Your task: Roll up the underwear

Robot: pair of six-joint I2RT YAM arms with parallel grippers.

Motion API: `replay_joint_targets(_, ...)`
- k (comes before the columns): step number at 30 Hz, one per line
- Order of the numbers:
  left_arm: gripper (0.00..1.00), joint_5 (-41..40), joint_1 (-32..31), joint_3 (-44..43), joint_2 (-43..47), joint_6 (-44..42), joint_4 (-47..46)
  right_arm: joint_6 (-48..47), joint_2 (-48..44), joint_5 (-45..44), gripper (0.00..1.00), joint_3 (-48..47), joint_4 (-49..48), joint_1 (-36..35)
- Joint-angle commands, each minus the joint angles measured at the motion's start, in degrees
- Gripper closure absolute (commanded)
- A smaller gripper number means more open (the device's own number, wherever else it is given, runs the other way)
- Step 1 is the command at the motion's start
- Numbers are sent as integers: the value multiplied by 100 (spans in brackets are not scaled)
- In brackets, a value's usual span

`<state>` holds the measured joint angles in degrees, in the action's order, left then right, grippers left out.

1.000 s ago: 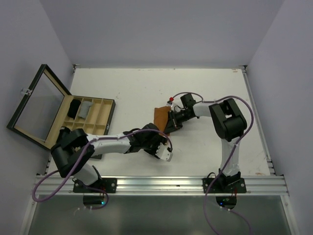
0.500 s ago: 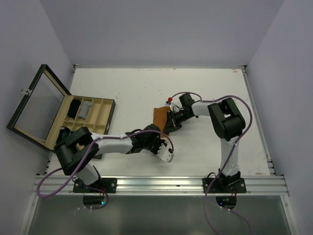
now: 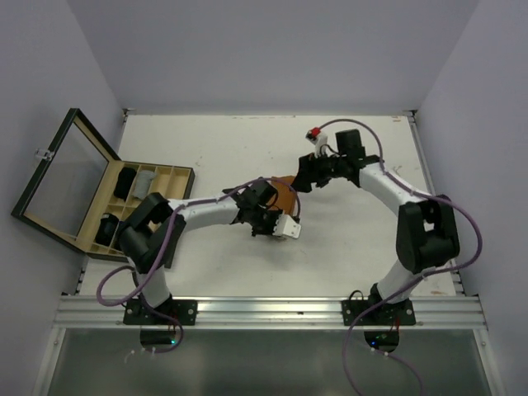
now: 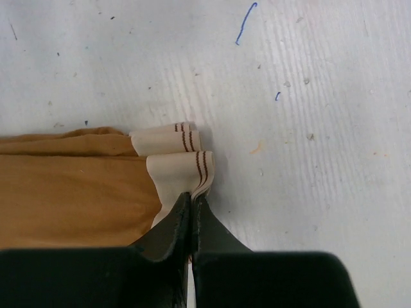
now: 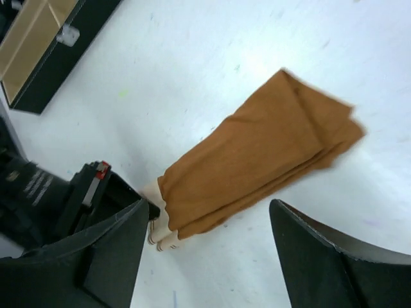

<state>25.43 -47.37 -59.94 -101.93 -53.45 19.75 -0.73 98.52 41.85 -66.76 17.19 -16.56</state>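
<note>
Underwear point(image 4: 70, 192) edge in left gripper point(image 4: 192, 200) (pinched)

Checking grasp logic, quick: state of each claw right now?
Left claw: closed, pinching the cream waistband of the orange-brown underwear.
Right claw: open, holding nothing.

Underwear point(image 4: 77, 192) partly hidden under left claw point(image 4: 192, 200)

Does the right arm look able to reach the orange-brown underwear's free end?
Probably yes: the right gripper hangs open above the underwear, its free end bare; the left gripper pinches only the waistband.
</note>
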Motion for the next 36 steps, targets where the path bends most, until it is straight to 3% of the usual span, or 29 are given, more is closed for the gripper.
replay_joint_targets(1,100,1032,474,-552,-537,204,1469,-840,-816,-90,19,-345,96,433)
replay_joint_targets(4,100,1323,756,-1158,-1047,90,2093,-946,-966,-509,1,-767,450,531)
replay_joint_targets(5,100,1385,869,-1291,-1327,63,2399,-1225,-1010,-798,1,-846,521,539)
replay_joint_targets(10,100,1640,1142,-1977,-1988,273,2815,-2753,-1597,-196,1,-1075,1476,610)
replay_joint_targets(14,100,1684,1239,-2240,-2436,493,3086,-3246,-2257,253,1,-830,1497,610)
replay_joint_targets(21,100,1649,1371,-2478,-2955,1169,3088,-4777,-2496,1641,1,-1094,3658,523)
replay_joint_targets(23,100,1684,1424,-2566,-3096,1477,3105,-4716,-2469,987,1,-866,3825,111)
replay_joint_targets(25,100,1719,1450,-2584,-3166,1767,3079,-4621,-2548,-73,2,-402,3539,-723)
replay_joint_targets(27,100,1693,1459,-2549,-3210,1943,2991,-4358,-2897,-561,8,591,2899,-1407)
replay_joint_targets(28,100,1667,1468,-2540,-3236,2126,2965,-4226,-2961,-842,10,873,2199,-1568)
replay_joint_targets(31,100,1606,1468,-2540,-3254,2391,2903,-4128,-2769,-1502,17,1524,1379,-1886)
replay_joint_targets(36,100,1482,1442,-2514,-3263,2576,2798,-4427,-2452,-1847,19,1886,637,-2036)
